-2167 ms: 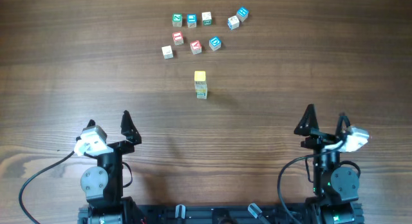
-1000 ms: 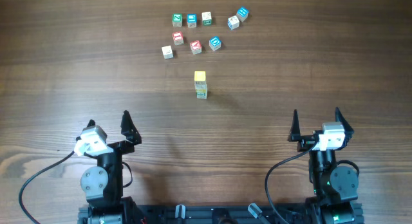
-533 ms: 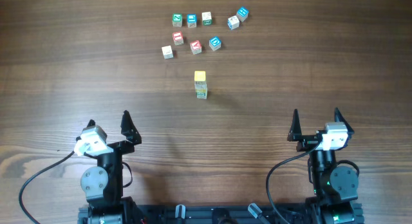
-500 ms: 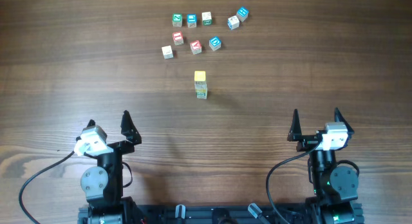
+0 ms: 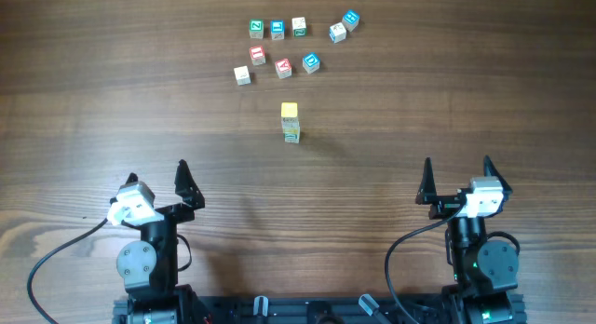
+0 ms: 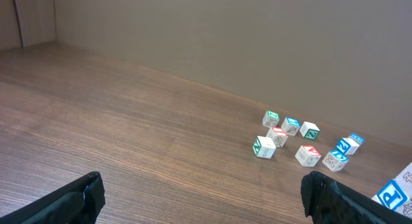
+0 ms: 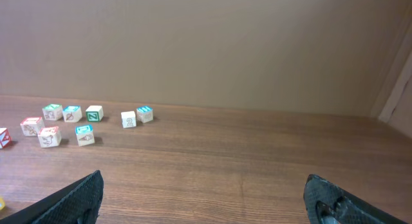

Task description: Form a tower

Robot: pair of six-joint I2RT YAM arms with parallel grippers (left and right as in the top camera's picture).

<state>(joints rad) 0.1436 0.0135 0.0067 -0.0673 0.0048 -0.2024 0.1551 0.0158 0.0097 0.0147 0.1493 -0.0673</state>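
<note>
Standing mid-table, short of loose letter cubes (image 5: pixel 283 68): tower (image 5: pixel 290 122), yellow cube on top, lower cubes hard to count from above. Left gripper (image 5: pixel 156 171), right gripper (image 5: pixel 457 163) gaping wide, empty, well apart from tower.

Tower (image 5: pixel 291 123): slim stack of small cubes, yellow on top, white-green below, upright, mid-table, below the loose cubes.

Wooden table (image 5: pixel 93 101): tower (image 5: pixel 291 124) stands mid-surface; nine loose cubes (image 5: pixel 283 68) lie scattered toward the far edge.
</note>
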